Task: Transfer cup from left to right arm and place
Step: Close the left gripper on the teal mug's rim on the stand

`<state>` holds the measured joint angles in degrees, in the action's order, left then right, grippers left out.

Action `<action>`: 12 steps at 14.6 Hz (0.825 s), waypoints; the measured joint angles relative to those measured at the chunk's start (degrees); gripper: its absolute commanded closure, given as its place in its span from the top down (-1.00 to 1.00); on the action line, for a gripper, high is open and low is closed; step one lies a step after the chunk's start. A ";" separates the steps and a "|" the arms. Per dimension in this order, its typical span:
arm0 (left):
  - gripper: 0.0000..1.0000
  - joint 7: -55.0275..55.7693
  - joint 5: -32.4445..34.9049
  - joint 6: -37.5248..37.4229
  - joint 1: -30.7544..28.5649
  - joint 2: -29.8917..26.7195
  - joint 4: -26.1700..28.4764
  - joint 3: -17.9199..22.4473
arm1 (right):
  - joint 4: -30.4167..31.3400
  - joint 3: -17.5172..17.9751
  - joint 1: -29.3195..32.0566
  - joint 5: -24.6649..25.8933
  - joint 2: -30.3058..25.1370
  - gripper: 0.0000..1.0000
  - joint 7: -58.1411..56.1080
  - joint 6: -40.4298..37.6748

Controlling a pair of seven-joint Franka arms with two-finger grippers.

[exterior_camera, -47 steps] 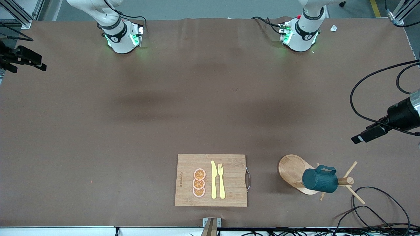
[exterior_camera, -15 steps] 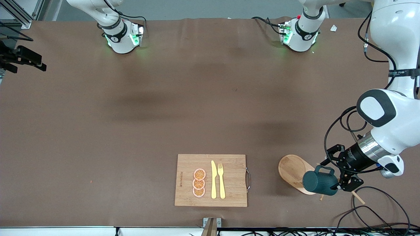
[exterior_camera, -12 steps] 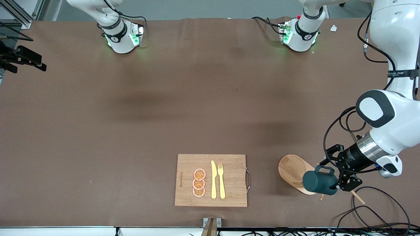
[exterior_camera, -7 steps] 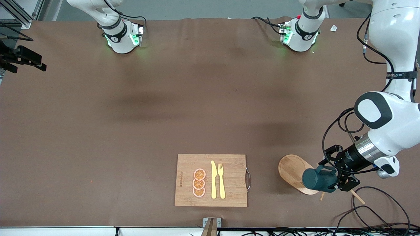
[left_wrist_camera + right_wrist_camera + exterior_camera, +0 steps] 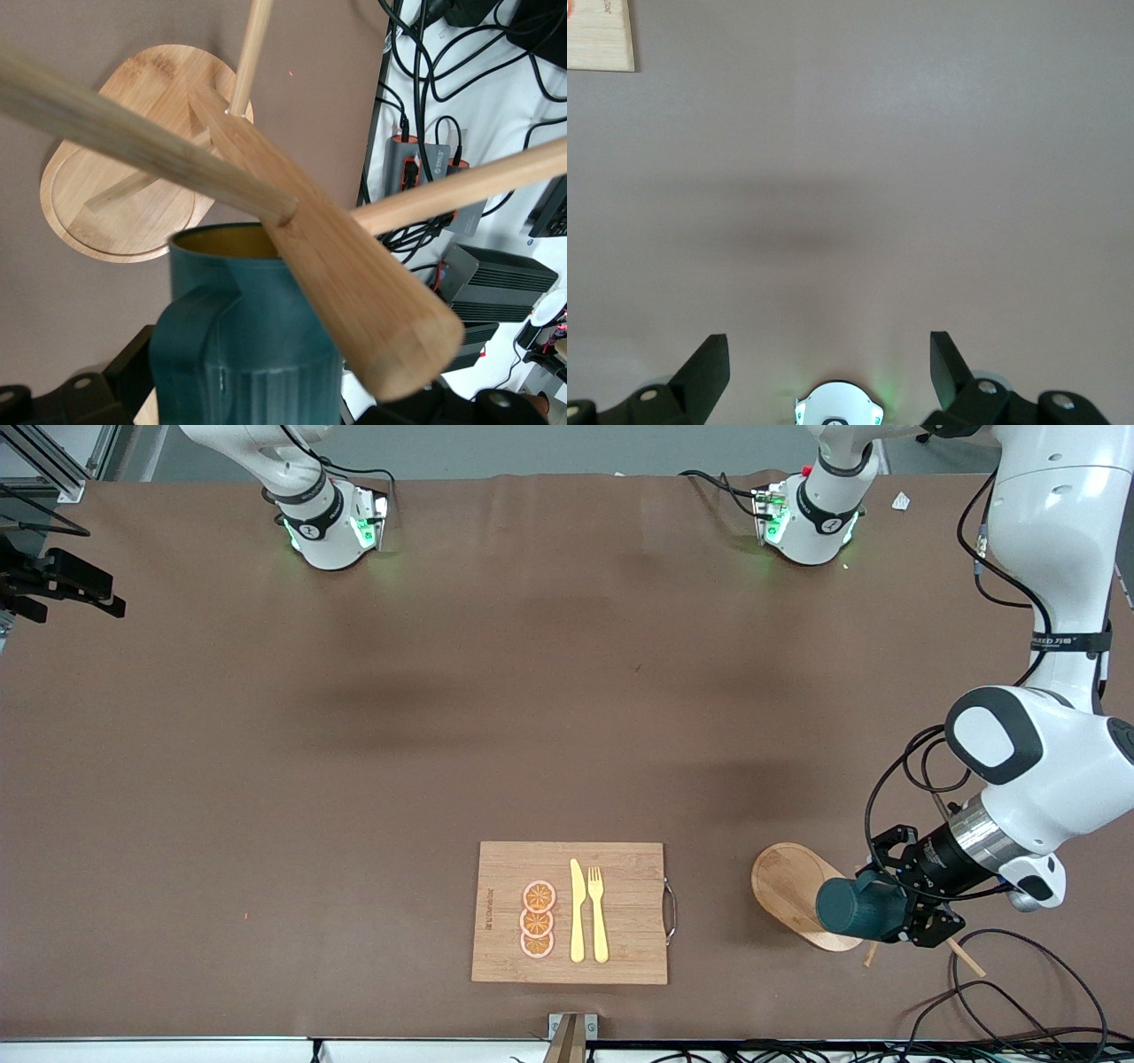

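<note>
A brown mat is covering the table [image 5: 354, 779], and near its front edge we are seeing a bamboo cutting board [image 5: 620, 868] carrying three orange slices [image 5: 537, 919], a yellow knife [image 5: 577, 911] and a yellow fork [image 5: 598, 911]. Toward the left arm's end, a wooden mug tree [image 5: 788, 881] is standing on an oval base, its pegs spreading out from a central post [image 5: 354, 292].

The cup [image 5: 858, 908], a dark teal ribbed mug with an ochre inside, is hanging on that tree, one peg running into its mouth in the left wrist view [image 5: 252, 345]. We are finding the left gripper [image 5: 905, 903] right at the cup, its fingers spread wide on either side of the body, with the cup between them; they are not clamped on it.

The right gripper [image 5: 829, 359] is waiting up over bare mat, its fingers likewise released and holding nothing, and a corner of the cutting board [image 5: 601, 35] is showing at the edge of its wrist view.
</note>
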<state>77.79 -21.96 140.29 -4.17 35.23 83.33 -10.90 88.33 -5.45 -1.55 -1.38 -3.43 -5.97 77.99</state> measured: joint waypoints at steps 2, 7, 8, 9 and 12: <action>1.00 0.00 0.00 0.18 0.02 0.30 0.00 -0.01 | 0.00 0.00 0.00 0.00 0.00 1.00 0.00 0.00; 0.99 0.00 0.00 1.55 0.74 1.12 -0.01 -0.06 | 0.00 0.00 0.00 0.00 0.00 1.00 0.00 0.00; 0.97 0.00 0.00 1.90 0.83 1.18 -0.01 -0.06 | 0.00 0.00 0.00 0.00 0.00 1.00 0.00 0.00; 0.96 0.00 0.00 2.07 0.89 1.25 -0.01 -0.06 | 0.00 0.00 0.00 0.00 0.00 1.00 0.00 0.00; 0.79 0.00 0.00 2.36 1.05 1.31 -0.01 -0.06 | 0.00 0.00 0.00 0.00 0.00 1.00 0.00 0.00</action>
<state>77.79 -21.96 142.65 -3.11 36.53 83.32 -10.95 88.33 -5.45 -1.55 -1.38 -3.43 -5.97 77.99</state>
